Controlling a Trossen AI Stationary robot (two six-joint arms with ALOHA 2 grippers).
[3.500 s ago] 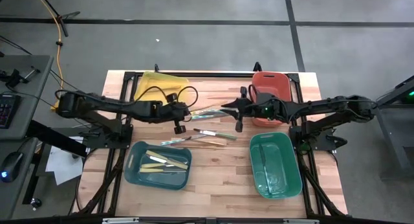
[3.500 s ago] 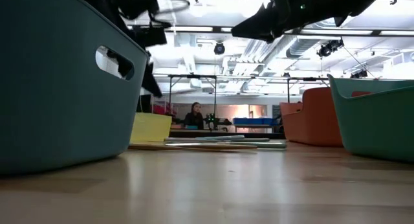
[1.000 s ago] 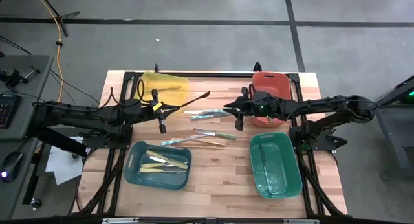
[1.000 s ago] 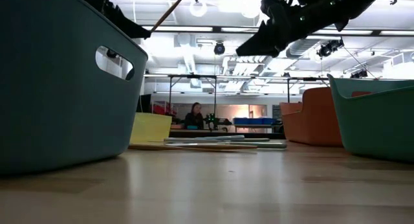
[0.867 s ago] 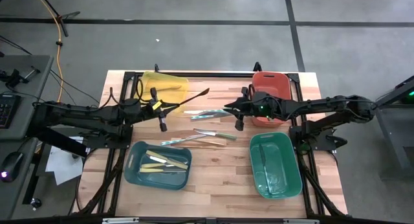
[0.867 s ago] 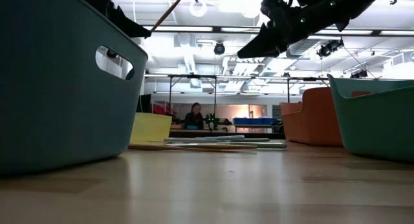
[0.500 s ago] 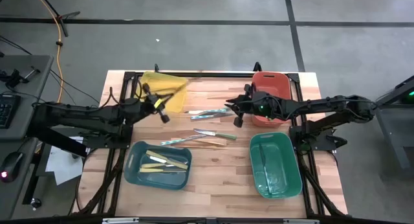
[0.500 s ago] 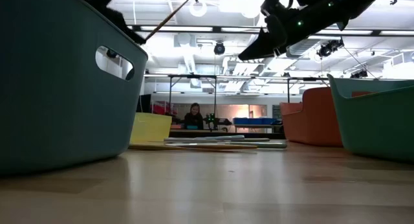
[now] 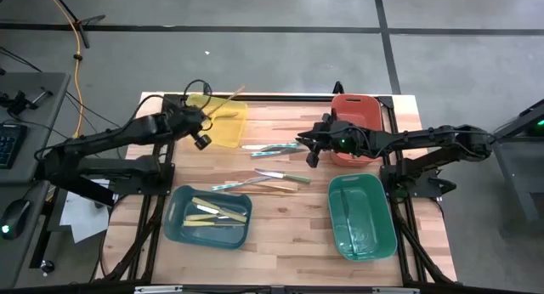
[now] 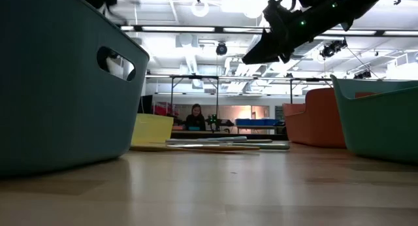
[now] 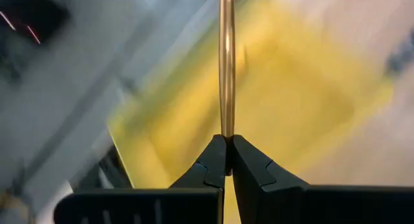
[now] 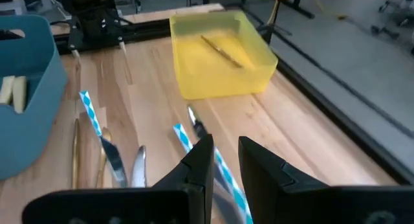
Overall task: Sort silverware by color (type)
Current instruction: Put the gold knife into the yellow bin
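My left gripper (image 9: 209,113) hangs over the yellow bin (image 9: 223,131) at the far left, shut on a gold-tan utensil (image 9: 228,98) that sticks out over the bin. A second gold utensil (image 12: 223,50) lies in that bin. Several pieces of silverware (image 9: 270,177) lie flat on the wood at the table's middle, some blue-striped (image 12: 90,117). Cream-yellow utensils (image 9: 214,212) lie in the teal bin (image 9: 177,228). My right gripper (image 9: 298,144) hovers above the table beside the red bin (image 9: 357,107), open by a narrow gap (image 12: 223,156), with nothing between its fingers. My left gripper pinches the gold utensil's thin end (image 11: 226,134) between its two fingertips. The utensil runs straight on from the fingers, in line with them. It is lifted clear, slanting over the yellow bin toward the table's far edge.
A green bin (image 9: 382,230) stands at the near right, with the red bin behind it. Black frame rails (image 9: 255,98) run along the table's far edge and sides. Bare wood (image 9: 289,234) lies between the teal and green bins.
My left gripper has swung from the table's middle left toward the far edge, over the yellow bin, and has tipped downward. The gold utensil, which pointed toward the table's right, now points to the far edge. My right gripper has rolled a little in place.
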